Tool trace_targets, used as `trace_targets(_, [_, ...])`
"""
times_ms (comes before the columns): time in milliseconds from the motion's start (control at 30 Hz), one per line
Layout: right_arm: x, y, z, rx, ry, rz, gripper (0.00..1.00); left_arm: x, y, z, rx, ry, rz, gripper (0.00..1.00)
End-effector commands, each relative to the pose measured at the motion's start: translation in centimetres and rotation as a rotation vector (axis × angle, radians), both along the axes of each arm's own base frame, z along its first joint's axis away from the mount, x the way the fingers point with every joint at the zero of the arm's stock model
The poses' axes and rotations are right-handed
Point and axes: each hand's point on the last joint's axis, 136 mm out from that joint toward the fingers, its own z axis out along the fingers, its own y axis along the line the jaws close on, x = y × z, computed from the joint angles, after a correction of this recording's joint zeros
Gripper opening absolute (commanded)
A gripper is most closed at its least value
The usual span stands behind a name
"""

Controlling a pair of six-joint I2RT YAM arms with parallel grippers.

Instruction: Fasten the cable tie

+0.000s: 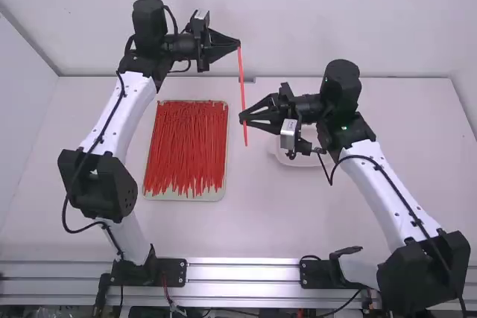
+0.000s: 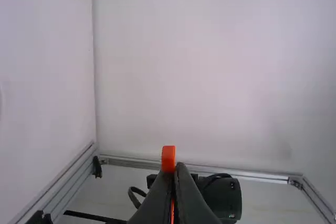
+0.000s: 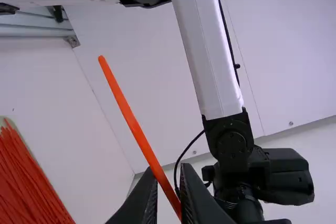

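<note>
Location: cable tie (image 1: 242,87) hangs in mid-air over the table (image 1: 298,206), spanning both grippers.
Axis: near upright, free end pointing down.
Left gripper (image 1: 237,44): clamped on the top end.
Right gripper (image 1: 243,117): astride the lower length; grip cannot be told.
Handling: judged light, springy, slick; best held near its ends.

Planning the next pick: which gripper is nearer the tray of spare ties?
Right. The right gripper is astride the raised tie low, beside the tray; the left gripper pinches its top, higher.
</note>
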Motion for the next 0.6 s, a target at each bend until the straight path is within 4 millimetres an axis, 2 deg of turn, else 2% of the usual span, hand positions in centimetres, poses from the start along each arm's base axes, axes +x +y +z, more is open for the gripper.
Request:
trace_targets(0, [-0.19,-0.15,0.87,0.007,-0.017,0.014,0.12,0.38,0.52,1.10,0.002,-0.059,0.016,0.02])
trace_targets(267, [-0.22,-0.12,0.89,0.007,-0.017,0.015,0.11,0.44,0.59,1.26,0.000,-0.071,0.019,0.02])
trace_targets(500, [-0.22,-0.12,0.87,0.007,-0.017,0.015,0.00,0.76,0.69,1.24,0.003,-0.073,0.037,0.02])
trace_targets(567, [-0.22,-0.12,0.89,0.007,-0.017,0.015,0.00,0.82,0.71,1.21,0.004,-0.072,0.041,0.03])
